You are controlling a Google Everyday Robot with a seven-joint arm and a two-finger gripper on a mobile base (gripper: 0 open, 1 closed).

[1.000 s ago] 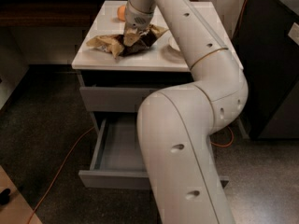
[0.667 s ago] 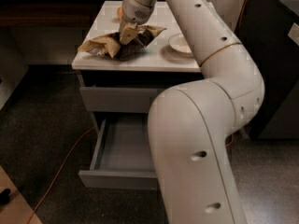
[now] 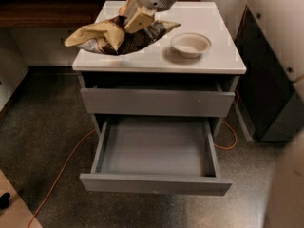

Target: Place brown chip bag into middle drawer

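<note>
The brown chip bag (image 3: pixel 111 36), tan at the ends and dark brown in the middle, hangs crumpled over the left part of the white cabinet top (image 3: pixel 209 56). My gripper (image 3: pixel 134 19) comes down from the top of the view and is shut on the bag's middle, holding it well above the top. The middle drawer (image 3: pixel 154 148) is pulled open below, its grey floor bare. The upper drawer front (image 3: pixel 156 102) is closed.
An off-white bowl (image 3: pixel 190 44) sits on the right part of the cabinet top. My arm fills the upper right corner (image 3: pixel 275 18). An orange cable (image 3: pixel 61 175) runs across the dark floor at left and right of the cabinet.
The gripper with the bag has come closer to the camera and lifted over the cabinet top. The arm has swung out of the middle of the view, uncovering the bowl and the open drawer.
</note>
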